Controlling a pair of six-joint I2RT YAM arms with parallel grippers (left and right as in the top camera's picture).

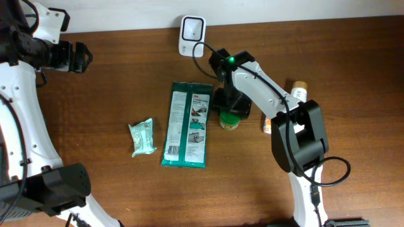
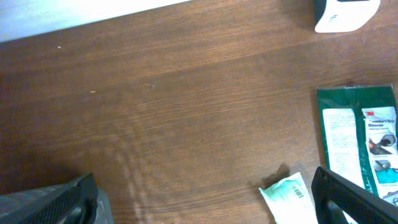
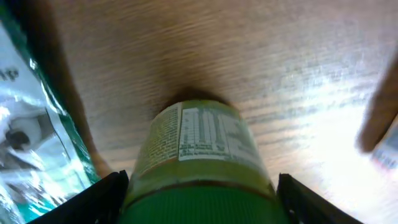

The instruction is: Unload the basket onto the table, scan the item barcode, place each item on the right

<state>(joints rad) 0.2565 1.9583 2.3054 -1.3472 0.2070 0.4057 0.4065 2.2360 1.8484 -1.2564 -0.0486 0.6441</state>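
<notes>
Between the fingers of the right gripper (image 3: 199, 202) stands the green-lidded jar (image 3: 200, 140), upright on the table (image 1: 113, 88). One finger sits close on each side of its lid. The jaws are apart around it, but whether they already press on it cannot be told. From overhead, the jar shows just below the gripper, right of the long green packet (image 1: 188, 124). A small pale sachet (image 1: 142, 137) lies left of that packet. The white scanner (image 1: 191, 28) sits at the far table edge, well apart from the jar. A tan-capped bottle (image 1: 297, 92) lies beside the right arm. Far to the left, the left gripper (image 2: 199, 202) hangs with its jaws wide apart, holding nothing.
</notes>
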